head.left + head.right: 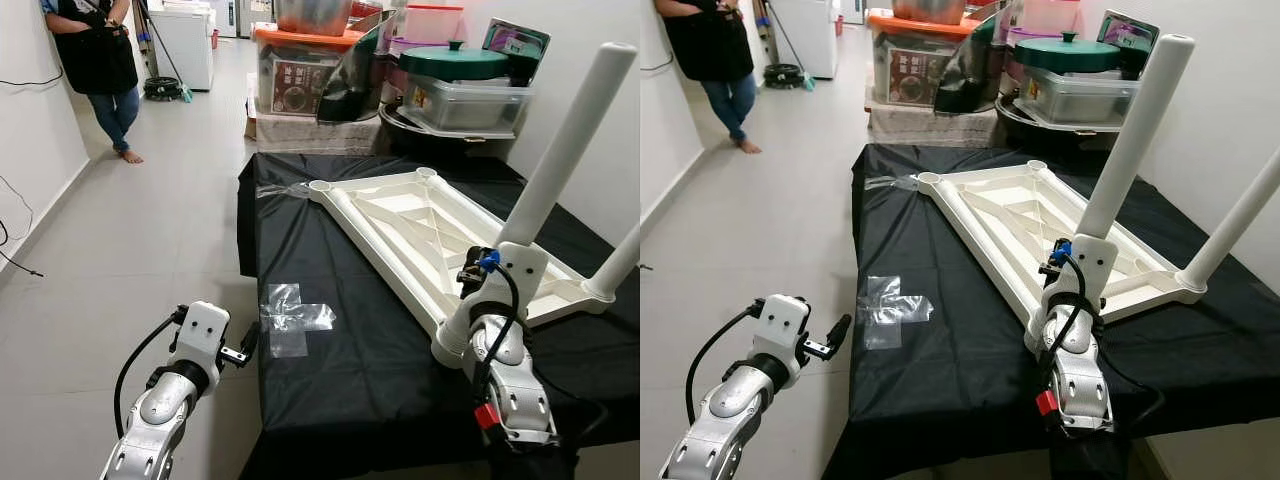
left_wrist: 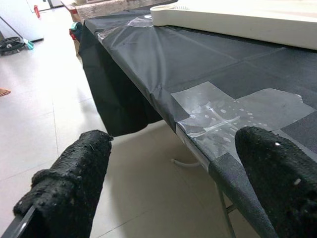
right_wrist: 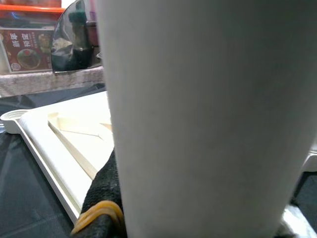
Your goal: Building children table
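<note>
White plastic tabletop (image 1: 420,235) lies upside down on a work table covered in black cloth (image 1: 340,370), running diagonally from the far left-centre toward the near right. Two white legs already stand in corner sockets: the near leg (image 1: 565,150) rises tilted up and to the right from the near corner, a second leg (image 1: 622,258) stands at the right corner. The far two corner sockets (image 1: 320,186) are open, no legs in them. Right gripper (image 1: 478,268) sits at the base of the near leg; in the right wrist view the leg (image 3: 208,114) is pressed right against the camera with a black finger (image 3: 101,193) touching its side, so the fingers look clamped on the leg. Left gripper (image 1: 245,348) hovers off the near left edge of the cloth, over the floor, holding nothing; the left wrist view shows its two padded fingers (image 2: 74,173) spread wide apart with the table edge between them. Clear tape patch (image 1: 290,315) is stuck on the cloth near that edge, another strip (image 1: 280,190) at the far left corner. Storage bins and pots (image 1: 440,70) are stacked behind the table. A person (image 1: 100,60) in dark top and jeans stands barefoot by the wall, far left.
</note>
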### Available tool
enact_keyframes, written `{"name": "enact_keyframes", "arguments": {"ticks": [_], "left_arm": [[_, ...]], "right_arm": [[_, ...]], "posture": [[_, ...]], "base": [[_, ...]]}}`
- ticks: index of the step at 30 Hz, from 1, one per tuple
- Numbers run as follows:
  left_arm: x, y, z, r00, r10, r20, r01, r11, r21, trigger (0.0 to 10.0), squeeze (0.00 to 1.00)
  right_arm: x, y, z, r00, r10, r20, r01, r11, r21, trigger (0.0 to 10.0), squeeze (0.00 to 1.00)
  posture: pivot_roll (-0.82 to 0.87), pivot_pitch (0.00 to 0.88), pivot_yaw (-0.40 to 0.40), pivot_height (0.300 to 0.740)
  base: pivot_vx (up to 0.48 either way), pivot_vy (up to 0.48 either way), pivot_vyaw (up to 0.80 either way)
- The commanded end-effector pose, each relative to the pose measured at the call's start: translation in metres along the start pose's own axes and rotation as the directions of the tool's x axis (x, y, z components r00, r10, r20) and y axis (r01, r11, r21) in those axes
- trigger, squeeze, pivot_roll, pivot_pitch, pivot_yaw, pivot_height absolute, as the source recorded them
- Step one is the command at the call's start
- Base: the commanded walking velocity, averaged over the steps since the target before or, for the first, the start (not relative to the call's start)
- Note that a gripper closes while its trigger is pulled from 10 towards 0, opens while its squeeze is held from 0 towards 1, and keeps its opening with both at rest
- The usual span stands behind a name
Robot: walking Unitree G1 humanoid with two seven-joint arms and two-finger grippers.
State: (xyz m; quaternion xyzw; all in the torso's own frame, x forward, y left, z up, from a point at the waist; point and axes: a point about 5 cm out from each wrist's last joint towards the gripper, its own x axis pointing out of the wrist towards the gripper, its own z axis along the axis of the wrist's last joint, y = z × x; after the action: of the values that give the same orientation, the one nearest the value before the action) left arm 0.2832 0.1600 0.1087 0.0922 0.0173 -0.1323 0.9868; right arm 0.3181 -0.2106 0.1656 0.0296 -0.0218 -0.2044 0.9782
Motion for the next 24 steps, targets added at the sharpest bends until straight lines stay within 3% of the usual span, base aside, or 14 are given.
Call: {"name": "enact_keyframes", "arguments": {"ticks": [1,24], "left_arm": [[0.001,-0.006,-0.003,1.0,-0.019,-0.006,0.019,1.0,0.009,10.0,0.0],[0.001,-0.007,-0.003,1.0,-0.023,-0.006,0.023,1.0,0.007,10.0,0.0]], "right_arm": [[-0.006,-0.006,-0.034,0.984,-0.014,-0.176,0.014,1.0,-0.002,10.0,0.0],[-0.003,0.002,-0.017,0.984,0.052,-0.17,-0.047,0.998,0.031,10.0,0.0]], "posture": [[0.05,0.0,-0.066,0.74],[0.05,0.0,-0.069,0.74]], "base": [[0.0,0.0,0.0],[0.0,0.0,0.0]]}}
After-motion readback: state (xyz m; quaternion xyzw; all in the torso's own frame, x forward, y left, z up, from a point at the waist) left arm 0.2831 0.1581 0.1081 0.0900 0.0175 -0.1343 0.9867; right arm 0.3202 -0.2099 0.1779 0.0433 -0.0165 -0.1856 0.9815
